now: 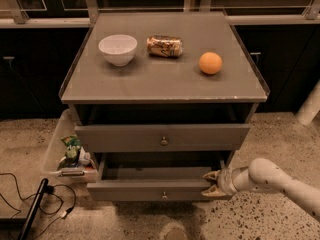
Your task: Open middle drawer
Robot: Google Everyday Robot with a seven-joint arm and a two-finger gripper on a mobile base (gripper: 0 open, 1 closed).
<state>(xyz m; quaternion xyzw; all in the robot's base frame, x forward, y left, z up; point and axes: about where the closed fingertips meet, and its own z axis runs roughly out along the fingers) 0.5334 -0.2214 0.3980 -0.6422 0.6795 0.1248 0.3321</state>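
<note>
The flat grey desk (pixel 165 84) carries a plain white round bowl (pixel 118 49), a crumpled brown-and-gold patterned can (pixel 164 46) and a bright orange round fruit (pixel 210 63). The grey wooden middle drawer (pixel 150 189), grey inside too, bears a small brass knob (pixel 164 195). At its right end sits the tan claw (pixel 208 184) on a cream-white arm (pixel 272 179). The floor (pixel 265 134) is beige, speckled dark.
</note>
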